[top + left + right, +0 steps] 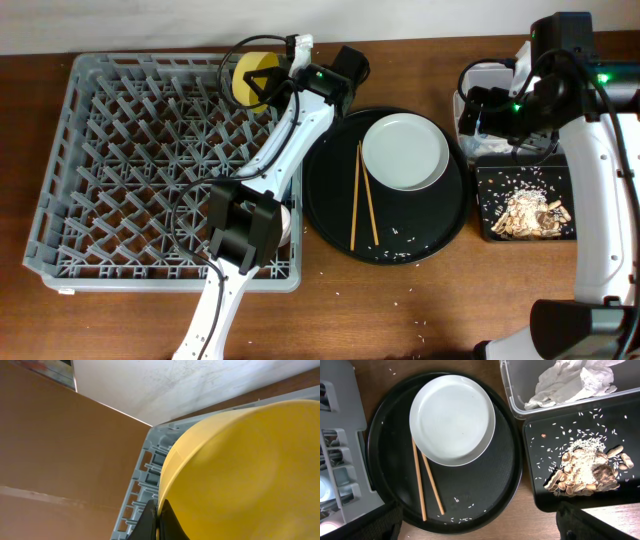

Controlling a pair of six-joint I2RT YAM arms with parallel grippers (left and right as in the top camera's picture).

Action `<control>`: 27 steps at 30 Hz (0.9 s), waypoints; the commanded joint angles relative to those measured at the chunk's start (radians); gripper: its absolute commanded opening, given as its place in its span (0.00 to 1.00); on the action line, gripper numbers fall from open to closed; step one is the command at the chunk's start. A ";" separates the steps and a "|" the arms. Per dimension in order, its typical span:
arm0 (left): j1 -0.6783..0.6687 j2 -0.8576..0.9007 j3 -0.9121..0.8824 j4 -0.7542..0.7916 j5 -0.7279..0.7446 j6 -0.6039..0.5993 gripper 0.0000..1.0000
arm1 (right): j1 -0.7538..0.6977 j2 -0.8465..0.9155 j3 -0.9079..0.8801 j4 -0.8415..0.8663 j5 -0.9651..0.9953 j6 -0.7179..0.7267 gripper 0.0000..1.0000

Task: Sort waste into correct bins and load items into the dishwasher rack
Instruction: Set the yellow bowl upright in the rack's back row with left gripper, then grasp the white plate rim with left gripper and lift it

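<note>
My left gripper (262, 88) (157, 521) is shut on the rim of the small yellow bowl (250, 72) (240, 470) and holds it over the far right corner of the grey dishwasher rack (150, 170) (145, 475). My right gripper (482, 105) (480, 527) is open and empty, high over the gap between the round tray and the bins. The pale plate (405, 152) (452, 417) and two chopsticks (360, 200) (420, 480) lie on the round black tray (330, 200) (485, 490). White napkins (570, 382) lie in the clear tub (470, 80) (515, 405). Food scraps with rice (525, 212) (580, 470) lie in the shallow black tray (490, 180) (545, 485).
Loose rice grains lie on the round tray and on the table in front of it. A cup (286, 222) sits in the rack's near right corner under the left arm. The rack takes up the left half of the table.
</note>
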 commanded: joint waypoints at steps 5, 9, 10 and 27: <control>0.014 0.037 -0.003 0.008 -0.055 -0.017 0.00 | 0.001 0.003 -0.003 0.000 0.016 0.003 0.99; 0.010 0.047 -0.003 0.003 -0.022 -0.015 0.00 | 0.001 0.003 -0.003 0.000 0.016 0.003 0.98; 0.003 0.047 -0.003 0.003 -0.022 -0.016 0.01 | 0.001 0.003 -0.003 0.000 0.016 0.003 0.98; -0.043 0.047 0.623 -0.367 1.107 0.113 0.86 | 0.001 0.003 -0.003 0.000 0.016 0.003 0.98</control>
